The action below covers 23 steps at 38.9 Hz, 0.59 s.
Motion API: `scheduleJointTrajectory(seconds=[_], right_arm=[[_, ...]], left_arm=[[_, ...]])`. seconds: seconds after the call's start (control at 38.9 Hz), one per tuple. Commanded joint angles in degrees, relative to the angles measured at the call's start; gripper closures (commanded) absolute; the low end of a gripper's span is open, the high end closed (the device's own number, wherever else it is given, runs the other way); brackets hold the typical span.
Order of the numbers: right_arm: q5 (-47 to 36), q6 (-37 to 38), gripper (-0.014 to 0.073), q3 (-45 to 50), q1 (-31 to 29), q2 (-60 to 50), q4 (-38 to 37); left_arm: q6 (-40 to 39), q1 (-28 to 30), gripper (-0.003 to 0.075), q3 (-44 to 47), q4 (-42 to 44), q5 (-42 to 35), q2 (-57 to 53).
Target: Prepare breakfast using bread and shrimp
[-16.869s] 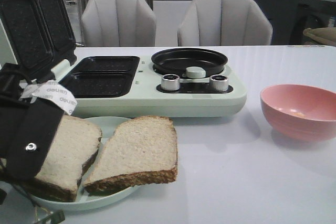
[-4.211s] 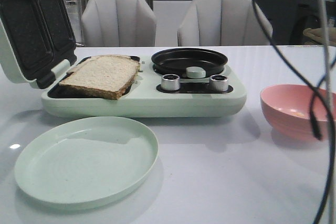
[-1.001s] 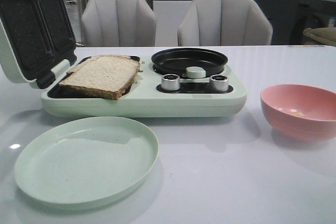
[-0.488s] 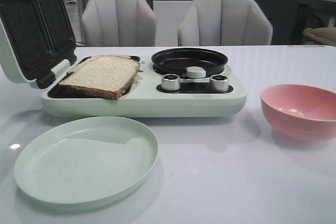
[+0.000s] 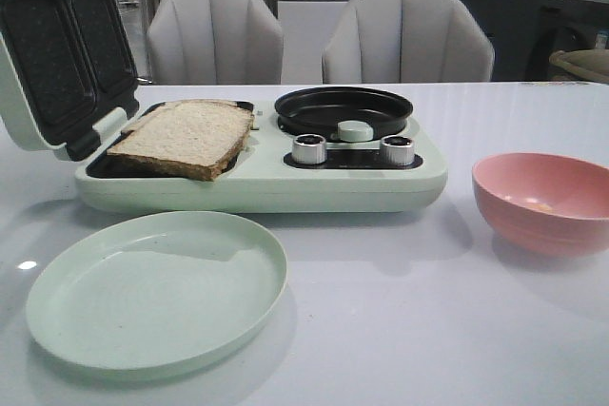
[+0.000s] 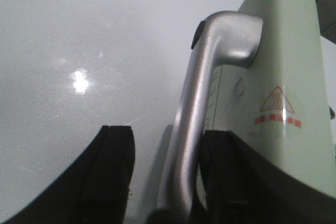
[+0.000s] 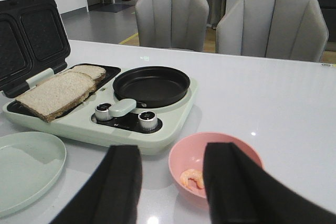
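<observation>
Bread lay in the open sandwich maker at centre left. Left fingers straddled its lid handle, unclenched; right fingers spread above the shrimp in the pink bowl.

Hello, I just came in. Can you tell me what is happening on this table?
A two-armed robot is making breakfast. The bread lies in the open sandwich maker, and the green plate in front of it holds nothing. The left gripper is open, with the silver lid handle between its fingers. The right gripper is open above the pink bowl, where the shrimp lies. The black pan holds nothing.
</observation>
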Motion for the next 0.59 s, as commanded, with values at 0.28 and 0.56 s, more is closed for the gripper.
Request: scheduleJointTrajectory(seconds=[0.28, 0.56], right_arm=[[-5.06, -0.08, 0.0198, -1.58, -0.31, 0.55, -0.12], [-5.06, -0.08, 0.0198, -1.58, -0.31, 0.55, -0.12]], left_arm=[[13.38, -0.67, 0.0615, -2.63, -14.64, -1.36, -0.79], [21.4, -8.21, 0.0603, -2.69, -15.46, -0.59, -0.64]])
